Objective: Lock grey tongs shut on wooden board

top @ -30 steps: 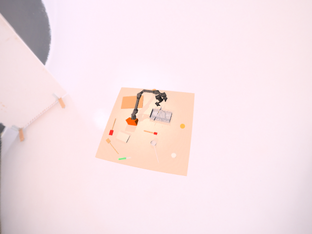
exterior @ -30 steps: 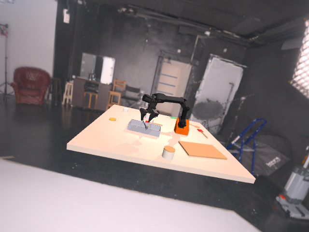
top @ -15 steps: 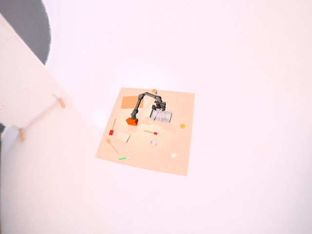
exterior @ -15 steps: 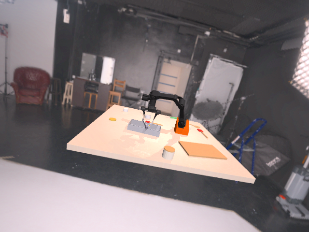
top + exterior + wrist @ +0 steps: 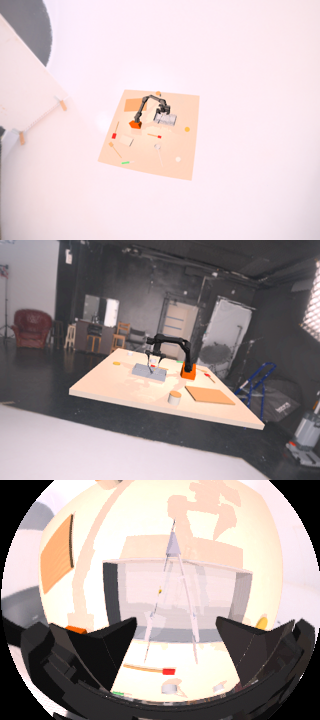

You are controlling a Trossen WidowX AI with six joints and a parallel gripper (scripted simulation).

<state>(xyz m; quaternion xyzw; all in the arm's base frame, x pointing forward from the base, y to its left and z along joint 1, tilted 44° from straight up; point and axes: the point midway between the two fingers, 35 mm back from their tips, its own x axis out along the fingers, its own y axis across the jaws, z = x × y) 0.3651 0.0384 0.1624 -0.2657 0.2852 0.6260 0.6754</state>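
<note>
The grey tongs lie spread in a narrow V across the grey roasting tin. In the wrist view the hinge end lies over the tin's far rim and both arms reach past its near rim; a small yellow spot shows on the left arm. My gripper is open and empty above the tin, fingers pointing down. In the wrist view the tongs' arms show between the two fingers. The wooden board lies flat with nothing on it.
A wood-topped can stands near the table edge beyond the tin. A red-headed tool, a ladle, a yellow disc and a pale block lie around. The arm's orange base stands beside the tin.
</note>
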